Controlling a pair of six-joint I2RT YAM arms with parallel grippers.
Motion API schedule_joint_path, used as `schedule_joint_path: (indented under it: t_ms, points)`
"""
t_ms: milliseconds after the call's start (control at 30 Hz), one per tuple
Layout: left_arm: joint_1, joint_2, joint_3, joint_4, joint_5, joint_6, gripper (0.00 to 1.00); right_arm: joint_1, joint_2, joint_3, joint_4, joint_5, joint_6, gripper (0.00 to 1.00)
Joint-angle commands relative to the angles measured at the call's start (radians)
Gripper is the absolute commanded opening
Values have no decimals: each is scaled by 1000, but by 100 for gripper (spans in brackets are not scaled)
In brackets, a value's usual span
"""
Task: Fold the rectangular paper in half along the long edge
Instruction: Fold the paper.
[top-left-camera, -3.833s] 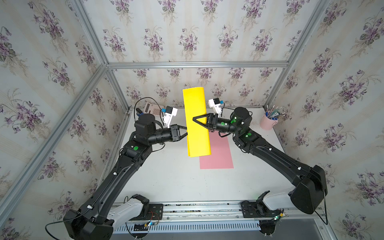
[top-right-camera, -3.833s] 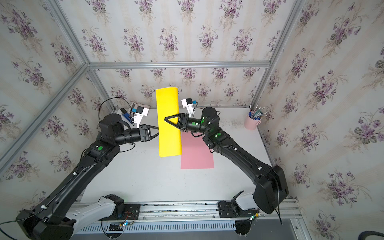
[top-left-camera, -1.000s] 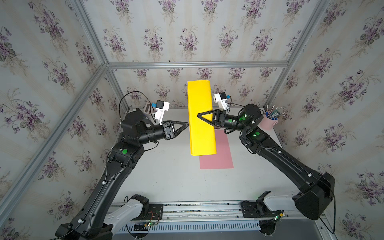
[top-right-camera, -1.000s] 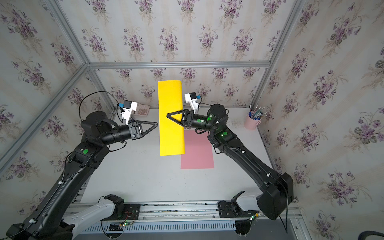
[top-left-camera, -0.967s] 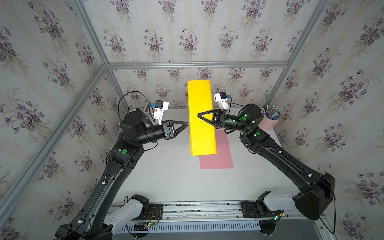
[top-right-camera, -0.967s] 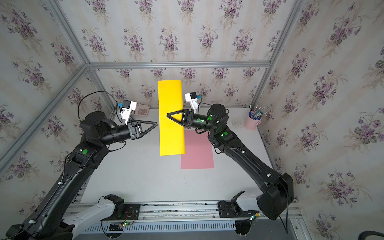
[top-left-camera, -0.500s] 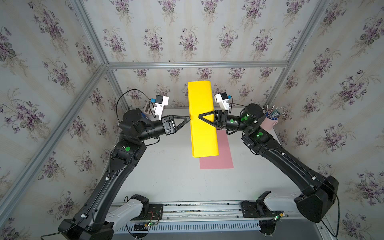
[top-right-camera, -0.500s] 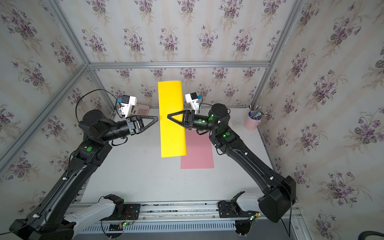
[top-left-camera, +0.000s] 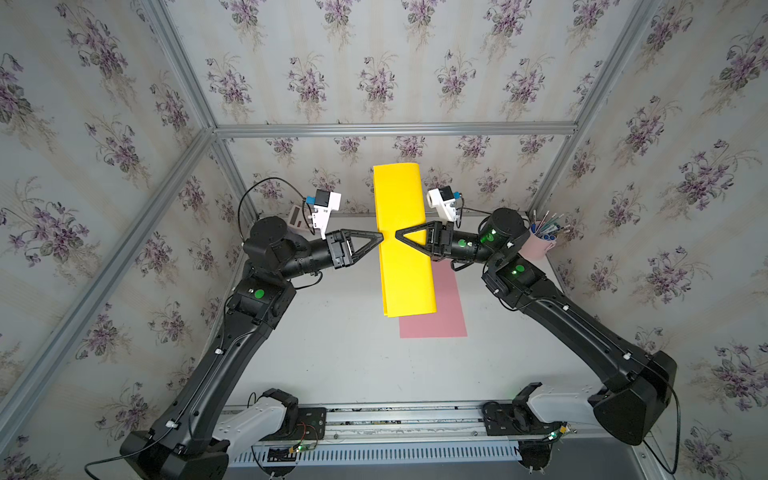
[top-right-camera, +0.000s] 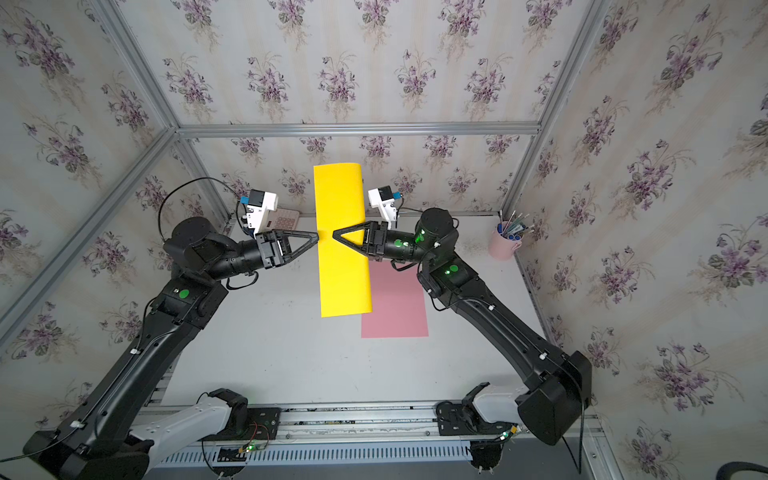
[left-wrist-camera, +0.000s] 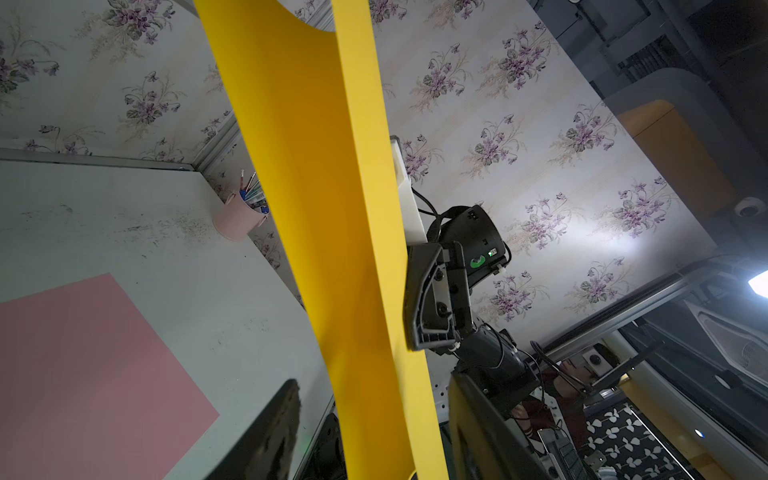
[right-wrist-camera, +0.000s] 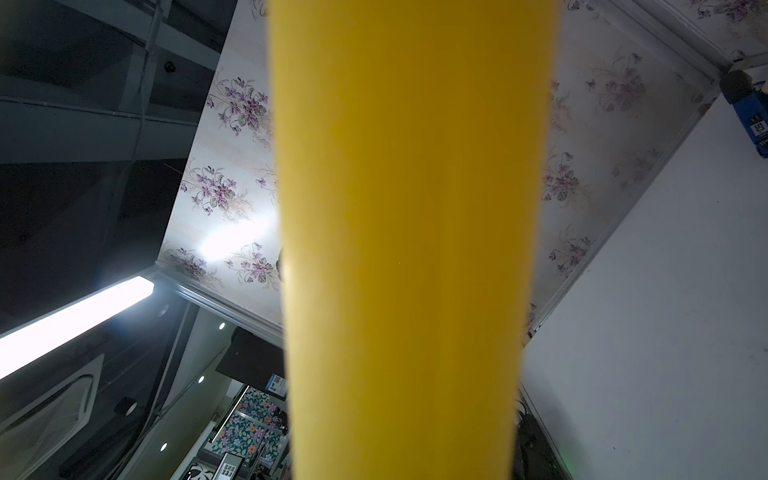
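Nearest you, the bare tabletop (top-left-camera: 332, 340) is open, and a pink sheet (top-left-camera: 446, 316) lies flat on it right of centre. The yellow paper (top-left-camera: 405, 266) hangs in the air above and partly in front of that sheet, off the surface. It is doubled over itself, with a soft rounded bend down the right side and two free long edges hanging close together at the left, one peeking slightly past the other. The right claw (top-left-camera: 397, 241) pinches it mid-height, narrow, through both layers as far as you can judge. The left claw (top-left-camera: 380, 240) sits at the opposite edge with its jaws parted. In the left wrist view the yellow strip runs between its fingers (left-wrist-camera: 274, 428) and is not clamped. Read this as halfway: the halves are brought together but no crease is pressed. You have yet to square the edges, lower the paper and flatten the bend. The pink sheet occupies the likely landing spot, so watch for it shifting. Farther back, a pink cup of pens (top-left-camera: 536, 247) and a calculator (top-right-camera: 286, 217) stand by the back wall, well apart from the work.
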Motion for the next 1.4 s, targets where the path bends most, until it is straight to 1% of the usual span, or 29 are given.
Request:
schedule_joint_path:
  t_ms: [0,233,333,433,467,533,700,1000,1367]
  points:
    - [-8,12,5,68,13,-7,60,8,6,4,21,15,-9,31]
    - [-28,28,14,75,11,-7,59,9,3,0,-31,58,-47,31]
    - [-33,26,10,75,14,-7,56,11,0,7,-53,77,-63,31]
    - [-36,24,5,76,14,-8,56,11,-4,15,-80,95,-82,31]
    - [-38,24,2,75,14,-9,52,11,-4,15,-80,96,-82,31]
    - [-41,24,-2,75,16,-8,49,13,-4,17,-83,99,-85,31]
    - [-48,21,-11,77,16,-10,43,13,-6,21,-88,100,-92,31]
    - [-50,25,-13,78,17,-7,36,13,-7,30,-94,95,-103,31]
    - [-53,31,-10,80,30,-2,24,13,-10,53,-125,81,-133,31]
